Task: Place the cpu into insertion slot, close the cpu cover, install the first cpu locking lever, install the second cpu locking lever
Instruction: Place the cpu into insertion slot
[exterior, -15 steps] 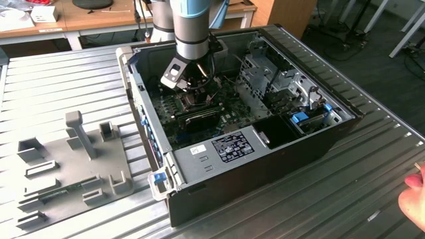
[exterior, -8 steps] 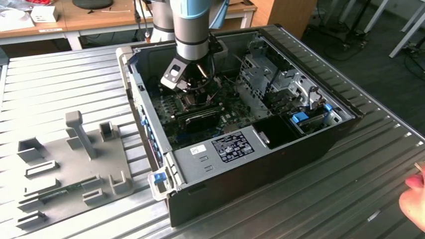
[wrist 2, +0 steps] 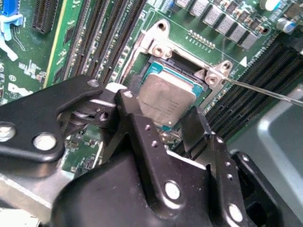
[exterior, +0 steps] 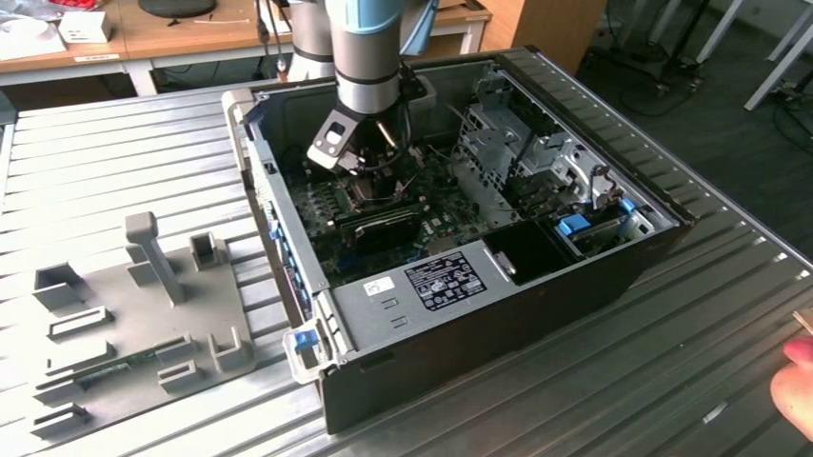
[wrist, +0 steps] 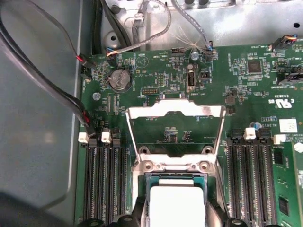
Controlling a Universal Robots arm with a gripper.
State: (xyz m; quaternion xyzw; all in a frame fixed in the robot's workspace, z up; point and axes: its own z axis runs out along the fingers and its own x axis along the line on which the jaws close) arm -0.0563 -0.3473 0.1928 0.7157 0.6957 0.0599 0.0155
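Note:
Inside the open computer case (exterior: 508,314), my gripper (exterior: 368,186) reaches down to the green board (wrist: 156,71). In both wrist views the cpu (wrist 2: 165,97) (wrist: 176,203), a flat square chip with a silvery top, lies between the black fingers (wrist 2: 135,111), which stand open on either side of it. The chip sits level in the insertion slot (wrist: 176,176), or just over it; I cannot tell which. The cpu cover (wrist: 175,111), a thin metal frame with a window, stands swung open beyond the socket. A thin wire lever (wrist 2: 265,92) sticks out from the socket's corner.
Long black memory slots (wrist: 106,184) (wrist: 253,179) flank the socket on both sides. Black cables (wrist: 47,85) run along the case wall. A grey fixture plate (exterior: 140,314) lies on the metal table at the exterior view's left. A person's hand (exterior: 798,381) shows at the right edge.

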